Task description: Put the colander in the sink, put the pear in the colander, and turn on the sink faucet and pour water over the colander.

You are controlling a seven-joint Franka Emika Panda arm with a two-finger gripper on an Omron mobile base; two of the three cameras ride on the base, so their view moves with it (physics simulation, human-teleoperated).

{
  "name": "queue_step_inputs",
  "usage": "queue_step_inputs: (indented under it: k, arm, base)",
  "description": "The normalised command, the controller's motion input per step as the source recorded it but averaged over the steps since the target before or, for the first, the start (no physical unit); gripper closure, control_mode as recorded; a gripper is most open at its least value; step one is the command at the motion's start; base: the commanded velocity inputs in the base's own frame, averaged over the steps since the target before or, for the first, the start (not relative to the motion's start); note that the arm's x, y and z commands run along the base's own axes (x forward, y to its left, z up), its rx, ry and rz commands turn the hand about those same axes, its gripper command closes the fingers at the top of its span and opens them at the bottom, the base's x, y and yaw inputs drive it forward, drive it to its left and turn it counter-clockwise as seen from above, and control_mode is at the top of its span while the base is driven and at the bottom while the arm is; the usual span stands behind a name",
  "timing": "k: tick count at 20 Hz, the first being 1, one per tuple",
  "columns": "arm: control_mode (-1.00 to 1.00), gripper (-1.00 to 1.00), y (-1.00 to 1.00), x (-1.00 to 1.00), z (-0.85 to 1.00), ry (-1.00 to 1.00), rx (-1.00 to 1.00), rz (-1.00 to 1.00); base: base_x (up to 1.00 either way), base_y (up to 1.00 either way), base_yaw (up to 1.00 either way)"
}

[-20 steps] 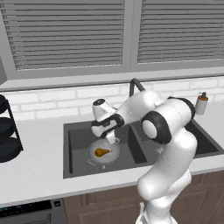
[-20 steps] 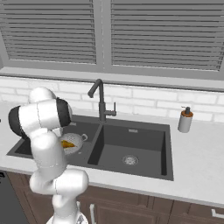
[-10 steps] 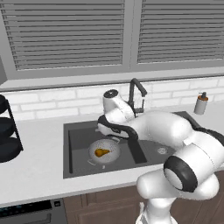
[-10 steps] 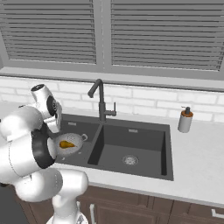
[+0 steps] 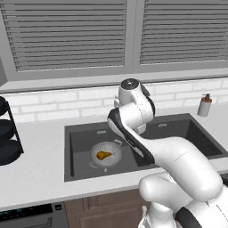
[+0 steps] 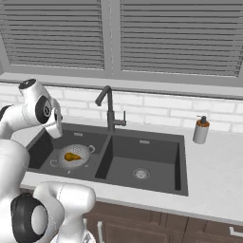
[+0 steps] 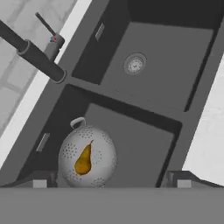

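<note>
The pale perforated colander (image 7: 87,157) sits in the left basin of the dark double sink (image 7: 144,111), with the golden-brown pear (image 7: 83,161) lying inside it. My gripper (image 7: 111,181) hangs above that basin, open, with nothing between its fingertips (image 7: 39,181). From the right base view the colander (image 6: 73,156) and pear (image 6: 72,156) lie below and right of the gripper (image 6: 54,127). The sink faucet (image 6: 110,109) stands behind the divider, and its spout (image 7: 37,54) points over the sink. In the left base view the colander (image 5: 106,155) holds the pear (image 5: 104,155).
A soap dispenser bottle (image 6: 201,130) stands on the counter right of the sink. A black tiered rack (image 5: 6,133) sits at the far left. The right basin has a steel drain (image 6: 141,173). My arm (image 5: 147,147) crosses over the sink's middle in the left base view.
The hand has lifted up and away from the colander while the arm swung round. Pear and colander stayed put in the left basin. The jaws remained open.
</note>
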Motion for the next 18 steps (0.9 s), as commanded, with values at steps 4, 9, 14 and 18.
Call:
queue_step_inputs:
  k: [4,9,14,18]
  arm:
    - [-1.0,-1.0,-0.19,-0.26,0.95,-0.08,-0.04,0.14]
    - [-1.0,-1.0,-0.4,0.0,0.77,-0.06,-0.04,0.23]
    - [-1.0,-1.0,-0.49,0.02,0.61,-0.21,0.16,0.31]
    - [-1.0,-1.0,-0.67,0.0,0.38,-0.15,0.27,0.25]
  base:
    - [0.0,0.0,0.0]
    - [0.0,0.0,0.0]
    - [0.0,0.0,0.0]
    - [0.0,0.0,0.0]
